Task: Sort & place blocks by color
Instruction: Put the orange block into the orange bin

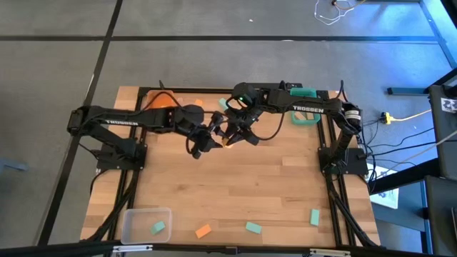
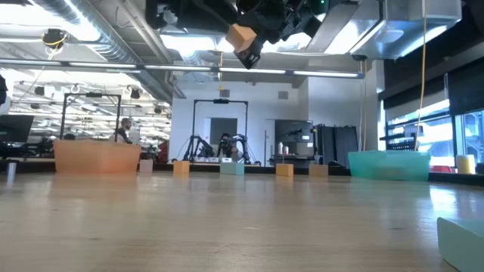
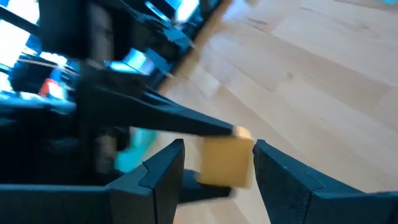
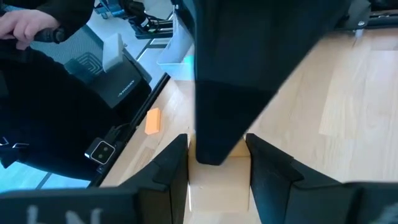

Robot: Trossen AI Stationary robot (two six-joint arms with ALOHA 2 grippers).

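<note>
A pale wood block hangs high above the middle of the table, with my right gripper shut on it. My left gripper is open and comes from the table's left. Its two fingers stand on either side of the same block, close to it; I cannot tell whether they touch. In the high view the two grippers meet at the block. Loose blocks lie near the front edge: an orange one and two teal ones. My right gripper pinches the pale wood block by two opposite faces between its two fingers. One finger lies along the block's upper face. The fingers slant down from the table's far right. The block is lifted clear, high above the table.
An orange bin stands at the far left and a teal bin at the far right. A clear bin at the near left corner holds a teal block. A few small blocks stand along the far side.
</note>
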